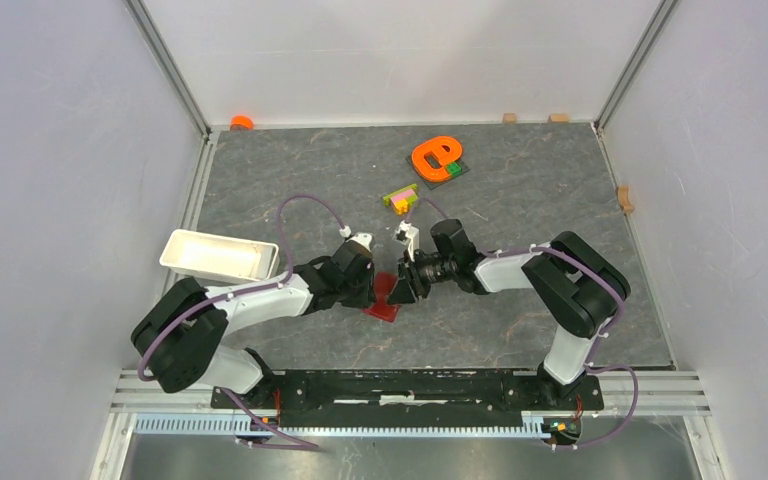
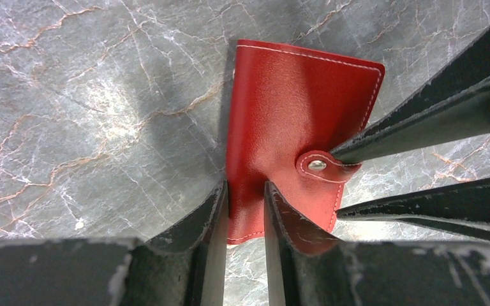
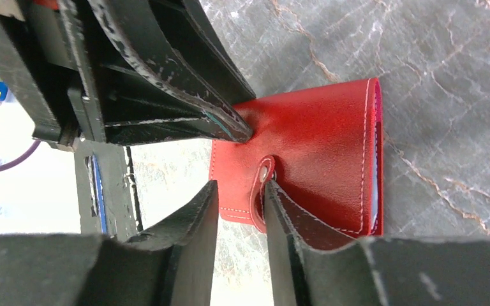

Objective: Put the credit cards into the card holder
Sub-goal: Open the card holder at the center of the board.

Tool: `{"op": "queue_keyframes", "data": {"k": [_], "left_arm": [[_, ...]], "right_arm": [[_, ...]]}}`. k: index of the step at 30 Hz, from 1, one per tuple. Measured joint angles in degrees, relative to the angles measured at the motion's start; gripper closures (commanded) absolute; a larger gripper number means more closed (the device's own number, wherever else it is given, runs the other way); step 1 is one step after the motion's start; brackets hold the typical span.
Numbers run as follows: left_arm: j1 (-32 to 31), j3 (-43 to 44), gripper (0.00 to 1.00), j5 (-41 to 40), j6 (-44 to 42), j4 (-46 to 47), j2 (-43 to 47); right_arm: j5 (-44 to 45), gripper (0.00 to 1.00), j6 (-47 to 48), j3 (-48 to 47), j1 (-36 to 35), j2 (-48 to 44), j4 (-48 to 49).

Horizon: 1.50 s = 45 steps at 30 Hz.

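Card holder (image 1: 385, 303) sits on the table, off to the right of the white tray (image 1: 205, 268). It's light, floppy leather, so I'd grab the edges. Left gripper (image 2: 245, 191) looks pinched on its edge. Right gripper (image 3: 241, 188) is partly open, straddling the snap tab (image 2: 322, 167).

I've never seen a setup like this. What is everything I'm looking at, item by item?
card holder: one, dark red, folded, on the table between the arms
light-blue edge: one, thin, inside the card holder's open side, perhaps a card
tray: one, white, left side
e-shaped toy: one, orange, far middle
block stack: one, pink, yellow and green, just nearer than the toy
small round thing: one, orange, far left corner
wooden bits: three, tan, two on the far edge, one on the right edge
table: one, grey marble look
left tool: one, black, tips at the card holder's edge
right tool: one, black, jaws either side of the snap tab
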<state>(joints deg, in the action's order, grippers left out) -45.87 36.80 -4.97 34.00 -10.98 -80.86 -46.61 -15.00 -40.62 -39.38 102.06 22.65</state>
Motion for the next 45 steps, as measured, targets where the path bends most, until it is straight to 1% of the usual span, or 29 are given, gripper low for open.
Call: {"op": "queue_keyframes", "data": {"k": [4,8,13,17,20,21,24,27,29,33,35,38,42,45], "left_arm": [[0.0,0.1,0.69,-0.1,0.0,0.3,-0.2],[0.0,0.2,0.69,-0.5,0.0,0.6,-0.5],[0.0,0.2,0.69,-0.5,0.0,1.4,-0.8],[0.1,0.3,0.69,-0.8,0.0,2.9,-1.5],[0.1,0.3,0.68,-0.8,0.0,3.8,-1.9],[0.1,0.3,0.66,-0.8,0.0,3.9,-1.9],[0.1,0.2,0.52,-1.0,0.0,3.9,-1.6],[0.2,-0.9,0.4,-1.0,-0.1,3.0,0.5],[0.2,-1.6,0.35,-1.0,-0.8,1.0,2.7],[0.4,-1.7,0.29,-0.5,-3.5,-1.7,9.7],[0.4,-1.9,0.28,1.1,-5.1,-1.4,13.7],[0.3,-2.8,0.28,6.7,-6.1,1.2,17.4],[-1.7,-4.7,0.28,12.7,-6.7,4.9,17.4],[-3.8,-7.2,0.28,15.3,-7.0,7.3,17.2]], "right_arm": [[0.9,0.86,-0.1,0.2,0.0,0.0,-0.8],[1.2,1.0,-0.2,0.4,0.0,0.0,-2.0],[1.1,1.0,0.6,0.9,-1.0,-1.1,-3.3],[-2.1,1.0,1.9,1.7,-3.3,-1.9,-6.6],[-2.8,1.0,3.6,2.1,-4.6,-2.7,-8.5],[-2.7,1.0,4.2,2.3,-4.8,-3.3,-9.0],[-2.2,1.0,5.1,2.7,-4.9,-6.0,-9.9],[-1.0,1.0,5.1,4.3,-5.2,-10.2,-11.4],[-0.5,1.0,5.0,5.4,-5.6,-13.0,-12.4],[0.3,1.0,5.3,8.0,-6.0,-18.9,-14.7],[0.6,1.0,5.9,8.7,-6.0,-21.1,-15.9],[1.6,1.0,7.2,9.5,-6.0,-24.2,-17.8],[3.3,1.0,8.4,10.7,-6.0,-28.8,-19.2],[4.3,1.0,8.9,11.4,-5.9,-32.6,-19.9]]}}
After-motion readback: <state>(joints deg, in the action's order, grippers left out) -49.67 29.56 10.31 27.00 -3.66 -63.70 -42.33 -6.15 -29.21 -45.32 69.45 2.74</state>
